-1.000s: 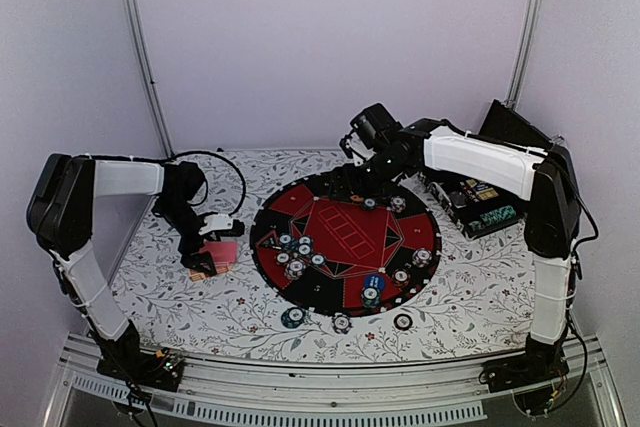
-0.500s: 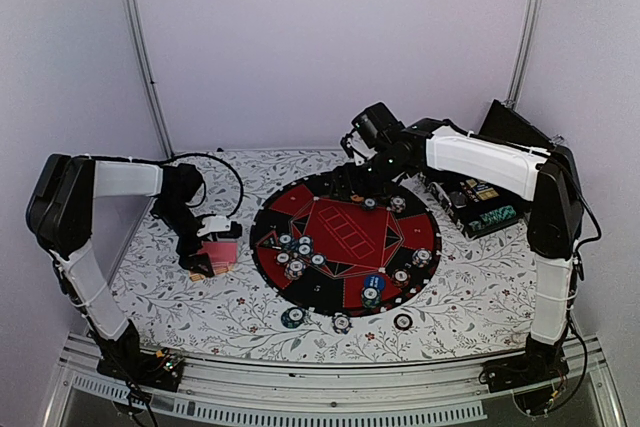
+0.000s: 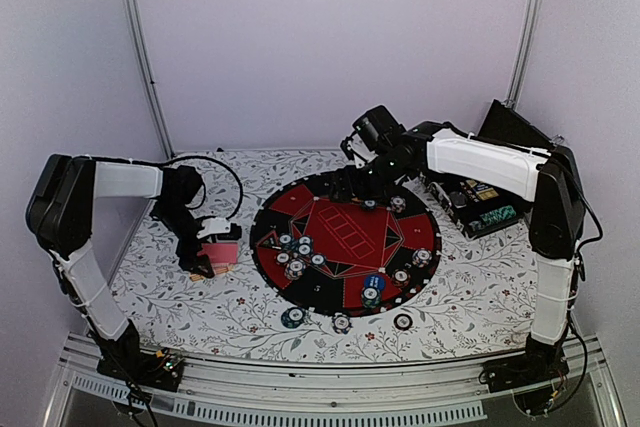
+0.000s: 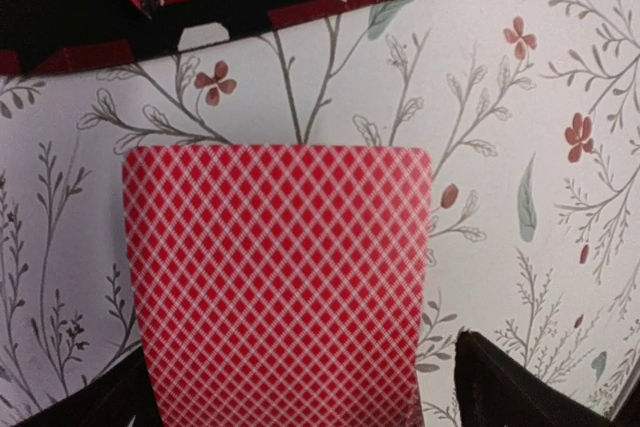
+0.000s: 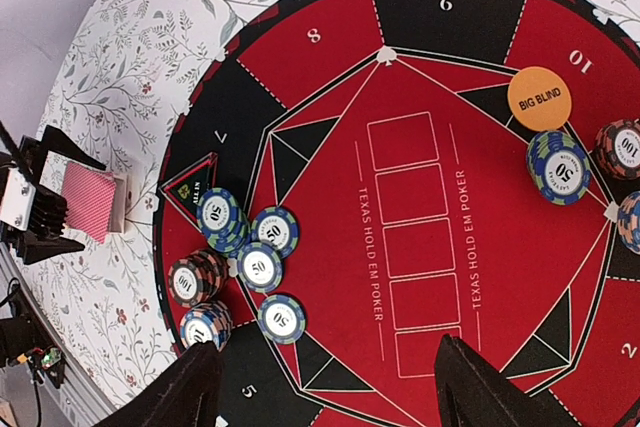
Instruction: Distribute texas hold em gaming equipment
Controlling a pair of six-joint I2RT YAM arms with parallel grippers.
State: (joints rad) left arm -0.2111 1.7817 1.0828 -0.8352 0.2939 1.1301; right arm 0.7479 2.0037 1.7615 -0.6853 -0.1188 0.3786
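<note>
My left end effector [image 4: 300,379] stands open astride the playing cards [image 4: 275,287], a gap at one finger, on the floral desk [image 4: 500,147] beside the mat [image 5: 410,97]. My right end effector [image 5: 325,379] hangs wide and empty above the mat, with poker chips [image 5: 240,247] near its fingers.

Playing cards [image 4: 275,287]: red lattice back up, on cloth beside mat. Chip cluster [image 5: 245,247]: low stacks, mat's left sector. BIG BLIND disc [image 5: 539,98]: orange, flat, just beside blue chip stack [image 5: 557,167].

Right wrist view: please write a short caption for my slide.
Texas Hold'em mat with chip stacks, an orange Big Blind disc, red-backed cards beside it.
</note>
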